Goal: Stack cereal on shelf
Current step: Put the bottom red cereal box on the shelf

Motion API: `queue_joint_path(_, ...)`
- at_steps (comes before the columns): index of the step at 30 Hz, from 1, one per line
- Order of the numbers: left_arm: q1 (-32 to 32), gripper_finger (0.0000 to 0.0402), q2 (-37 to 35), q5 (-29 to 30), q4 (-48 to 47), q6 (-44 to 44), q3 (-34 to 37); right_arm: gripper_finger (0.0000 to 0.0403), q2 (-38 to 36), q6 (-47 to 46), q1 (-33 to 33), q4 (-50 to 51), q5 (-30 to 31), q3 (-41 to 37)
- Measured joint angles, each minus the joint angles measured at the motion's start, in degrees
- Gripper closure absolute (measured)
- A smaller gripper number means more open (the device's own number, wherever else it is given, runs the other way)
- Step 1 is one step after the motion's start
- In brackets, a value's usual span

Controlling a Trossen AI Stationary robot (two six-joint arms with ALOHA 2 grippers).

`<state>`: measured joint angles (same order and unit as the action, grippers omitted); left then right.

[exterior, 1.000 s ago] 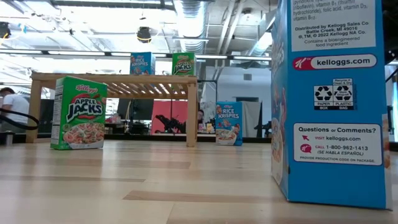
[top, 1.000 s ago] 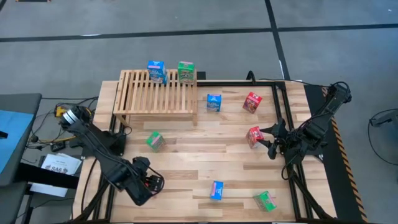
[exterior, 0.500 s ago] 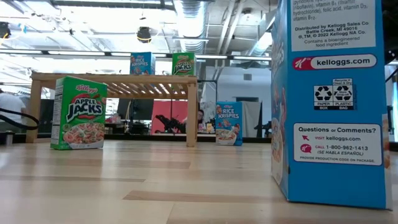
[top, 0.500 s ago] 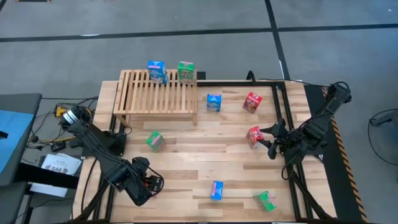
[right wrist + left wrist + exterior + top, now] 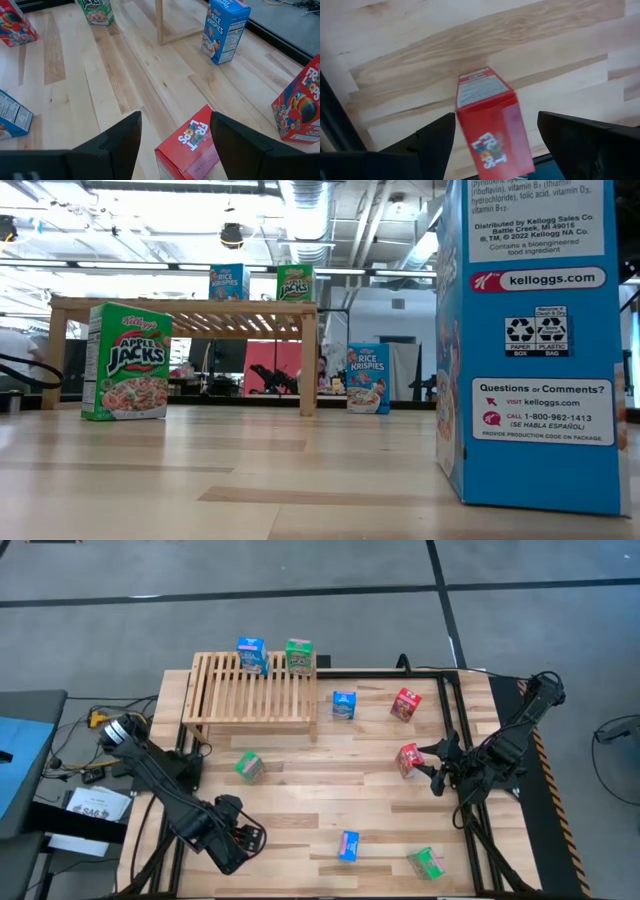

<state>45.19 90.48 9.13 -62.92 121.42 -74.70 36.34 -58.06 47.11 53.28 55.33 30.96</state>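
The slatted wooden shelf (image 5: 250,690) stands at the table's far left, with a blue cereal box (image 5: 251,655) and a green one (image 5: 299,656) upright on its far edge. My left gripper (image 5: 240,838) points down at the near left, open. Its fingers stand on either side of the top of an upright red box (image 5: 490,135), with a gap showing on one side. The gripper hides this box in the high view. My right gripper (image 5: 432,771) waits open at the right, above and just to the right of another red box (image 5: 192,145).
Loose boxes stand on the table: blue (image 5: 344,705) and red (image 5: 405,705) right of the shelf, green (image 5: 249,767) in front of it, blue (image 5: 348,846) and green (image 5: 427,862) near the front edge. Black rails (image 5: 460,740) cross the table's right side.
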Motion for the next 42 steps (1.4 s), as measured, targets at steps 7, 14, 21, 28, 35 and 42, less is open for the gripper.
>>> queue_joint_path(7,0.0,0.0130,1.1,0.3,0.4,-0.6,0.0,0.0142,0.0,0.0,0.0,0.0,0.0,0.0)
queue_joint_path(14,-0.1,0.0130,1.4,0.5,0.3,-3.5,0.0,0.0142,0.0,0.0,0.0,0.0,0.0,0.0)
queue_joint_path(21,-0.2,0.0157,1.5,0.3,-0.2,-5.3,0.0,0.0142,0.0,0.0,0.0,0.0,0.0,0.0)
queue_joint_path(28,-0.2,0.0188,1.5,0.3,-0.7,-6.3,0.0,0.0142,0.0,0.0,0.0,0.0,0.0,0.0)
queue_joint_path(35,-0.3,0.0202,1.5,0.5,-1.1,-8.7,0.0,0.0142,0.0,0.0,0.0,0.0,0.0,0.0)
queue_joint_path(42,-1.9,0.0207,0.6,0.6,-1.2,-13.4,-0.2,0.0142,0.0,0.0,0.0,0.0,0.0,0.0)
